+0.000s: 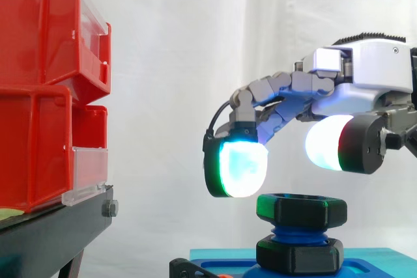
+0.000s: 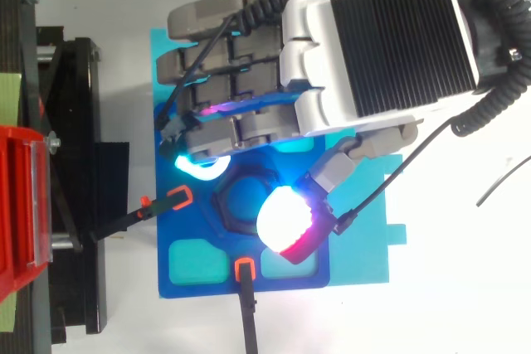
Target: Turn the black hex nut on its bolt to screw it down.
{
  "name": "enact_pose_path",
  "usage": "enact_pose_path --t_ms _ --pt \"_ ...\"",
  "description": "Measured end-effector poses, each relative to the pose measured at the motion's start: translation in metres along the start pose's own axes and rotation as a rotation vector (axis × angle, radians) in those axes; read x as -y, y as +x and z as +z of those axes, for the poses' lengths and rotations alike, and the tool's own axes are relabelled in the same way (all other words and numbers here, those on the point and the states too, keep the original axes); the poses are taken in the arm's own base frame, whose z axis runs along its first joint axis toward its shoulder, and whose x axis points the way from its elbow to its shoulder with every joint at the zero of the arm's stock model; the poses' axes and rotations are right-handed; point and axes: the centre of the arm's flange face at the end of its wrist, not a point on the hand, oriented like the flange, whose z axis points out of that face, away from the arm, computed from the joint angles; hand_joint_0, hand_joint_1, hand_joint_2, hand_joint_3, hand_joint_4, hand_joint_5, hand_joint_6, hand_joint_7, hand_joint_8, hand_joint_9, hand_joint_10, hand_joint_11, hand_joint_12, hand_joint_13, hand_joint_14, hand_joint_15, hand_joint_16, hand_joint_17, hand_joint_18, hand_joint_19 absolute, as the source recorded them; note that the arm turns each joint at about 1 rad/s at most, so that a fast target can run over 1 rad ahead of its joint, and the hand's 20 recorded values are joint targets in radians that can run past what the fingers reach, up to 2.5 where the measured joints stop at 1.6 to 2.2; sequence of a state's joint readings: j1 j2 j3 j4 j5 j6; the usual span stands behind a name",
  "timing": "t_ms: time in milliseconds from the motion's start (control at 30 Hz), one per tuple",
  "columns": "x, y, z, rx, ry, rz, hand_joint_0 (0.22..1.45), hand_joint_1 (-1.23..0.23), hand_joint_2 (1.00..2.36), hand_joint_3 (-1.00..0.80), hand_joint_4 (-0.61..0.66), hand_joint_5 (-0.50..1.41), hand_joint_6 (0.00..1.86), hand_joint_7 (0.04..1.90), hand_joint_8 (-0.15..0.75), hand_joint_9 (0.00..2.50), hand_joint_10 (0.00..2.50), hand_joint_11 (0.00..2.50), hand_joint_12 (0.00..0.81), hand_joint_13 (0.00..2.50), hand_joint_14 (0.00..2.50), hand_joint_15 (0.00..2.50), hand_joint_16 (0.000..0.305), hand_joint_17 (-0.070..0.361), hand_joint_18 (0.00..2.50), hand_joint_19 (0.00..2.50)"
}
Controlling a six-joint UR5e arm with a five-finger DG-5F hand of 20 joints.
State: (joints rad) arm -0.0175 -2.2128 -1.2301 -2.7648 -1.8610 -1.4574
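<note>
the hand (image 1: 365, 76) hovers just above the black hex nut (image 1: 301, 211), which sits high on its blue bolt (image 1: 296, 234). the fingers (image 1: 242, 167) and thumb are apart, not touching it, probably placed to close around the nut for turning.

Black hex nut (image 1: 301, 211), blue bolt (image 1: 301, 234), red bins (image 1: 39, 89), white curtain (image 1: 169, 63)
</note>
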Motion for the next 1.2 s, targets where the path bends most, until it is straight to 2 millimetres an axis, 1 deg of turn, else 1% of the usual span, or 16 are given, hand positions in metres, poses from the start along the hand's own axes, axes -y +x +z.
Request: enact_pose_path --t_ms 200,400,567,700,967,1200 --pt "-0.012 0.000 0.008 0.018 -0.021 -0.006 0.46 -0.35 1.00 -0.50 0.10 -0.11 0.54 1.19 0.211 0.68 0.01 0.28 0.245 0.54 0.01 0.22 0.029 0.064 0.30 0.20" --pt "-0.029 0.015 0.021 0.025 -0.042 -0.006 0.46 -0.36 1.00 -0.50 0.10 -0.11 0.53 1.20 0.209 0.67 0.01 0.28 0.248 0.55 0.01 0.22 0.029 0.064 0.31 0.20" --pt "-0.038 0.018 0.028 0.041 -0.044 -0.008 0.46 -0.36 1.00 -0.50 0.11 -0.10 0.52 1.20 0.210 0.68 0.01 0.28 0.248 0.55 0.01 0.22 0.029 0.065 0.31 0.20" --pt "-0.044 0.020 0.030 0.037 -0.042 -0.006 0.46 -0.36 1.00 -0.50 0.10 -0.10 0.52 1.22 0.211 0.68 0.01 0.29 0.248 0.55 0.01 0.22 0.029 0.065 0.31 0.20" --pt "-0.055 0.024 0.033 0.015 -0.041 0.001 0.46 -0.36 1.00 -0.50 0.10 -0.11 0.57 1.17 0.213 0.69 0.01 0.27 0.245 0.56 0.01 0.22 0.029 0.064 0.31 0.20" --pt "-0.057 0.025 0.032 0.003 -0.044 0.006 0.46 -0.36 1.00 -0.50 0.10 -0.11 0.57 1.16 0.215 0.69 0.01 0.29 0.244 0.57 0.01 0.22 0.028 0.064 0.32 0.21"
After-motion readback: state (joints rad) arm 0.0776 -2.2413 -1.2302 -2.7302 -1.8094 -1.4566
